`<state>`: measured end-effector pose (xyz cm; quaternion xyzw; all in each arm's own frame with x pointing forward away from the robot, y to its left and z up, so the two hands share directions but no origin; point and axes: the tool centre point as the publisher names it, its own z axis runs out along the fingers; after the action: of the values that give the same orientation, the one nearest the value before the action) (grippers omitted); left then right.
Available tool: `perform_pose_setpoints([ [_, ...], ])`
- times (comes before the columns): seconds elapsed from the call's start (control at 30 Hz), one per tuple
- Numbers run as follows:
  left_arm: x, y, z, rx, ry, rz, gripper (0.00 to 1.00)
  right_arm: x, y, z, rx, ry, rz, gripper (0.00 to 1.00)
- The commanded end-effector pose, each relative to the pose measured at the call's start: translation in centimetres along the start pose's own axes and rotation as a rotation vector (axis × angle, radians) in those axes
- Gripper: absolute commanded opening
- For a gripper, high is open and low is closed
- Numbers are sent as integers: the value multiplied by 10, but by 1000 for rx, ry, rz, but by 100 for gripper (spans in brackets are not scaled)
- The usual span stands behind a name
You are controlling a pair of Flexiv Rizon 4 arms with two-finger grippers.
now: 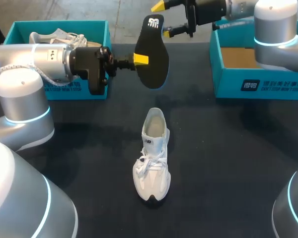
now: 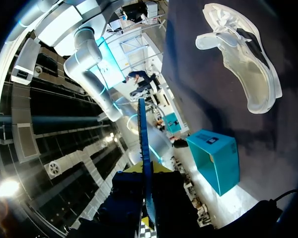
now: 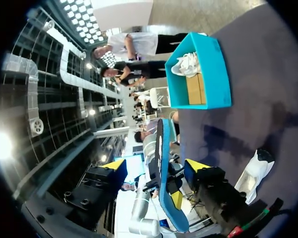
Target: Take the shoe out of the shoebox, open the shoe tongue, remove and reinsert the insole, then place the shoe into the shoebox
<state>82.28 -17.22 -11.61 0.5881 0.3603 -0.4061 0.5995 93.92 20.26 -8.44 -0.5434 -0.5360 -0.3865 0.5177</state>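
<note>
One dark table point(image 1: 228, 163), white shoe point(image 1: 152, 158) central, teal shoeboxes point(image 1: 268, 84) behind shoe, black insole point(image 1: 156, 47) raised beyond shoe, clamped by left gripper point(image 1: 139, 60), right gripper point(image 1: 164, 19) fingers open astride insole.

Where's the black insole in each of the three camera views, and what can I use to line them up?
Head view: upper middle, the black foam insole held up in the left hand.
Left wrist view: the insole is edge-on, a thin strip clamped between that hand's fingers.
Right wrist view: the insole is edge-on between the open right hand's fingers.
Shared landmark: the white lace-up sneaker on the dark table, visible in all three.
</note>
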Motion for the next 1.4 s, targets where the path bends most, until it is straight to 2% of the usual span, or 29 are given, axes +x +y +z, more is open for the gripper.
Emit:
perform_pose_setpoints([
  [0.03,-1,-2,-1,-10,0,4,0,4,-15,-12,-37,-17,6,100],
  [0.23,-2,-1,-7,-17,3,7,0,0,-28,-27,-75,-28,15,100],
  [0.53,-4,2,-19,-33,8,7,0,-11,-63,-47,-118,-25,18,100],
  [0.77,-2,3,-29,-46,15,-15,0,-23,-95,-48,-117,4,-4,100],
  [0.9,-2,2,-34,-44,9,-32,0,-29,-106,-50,-122,9,-3,100],
  [1.2,-7,-2,-48,-36,-3,-57,0,-38,-127,-52,-137,-1,7,100],
  [1.4,-8,-10,-56,-27,6,-60,0,-40,-133,-53,-140,-12,2,100],
])
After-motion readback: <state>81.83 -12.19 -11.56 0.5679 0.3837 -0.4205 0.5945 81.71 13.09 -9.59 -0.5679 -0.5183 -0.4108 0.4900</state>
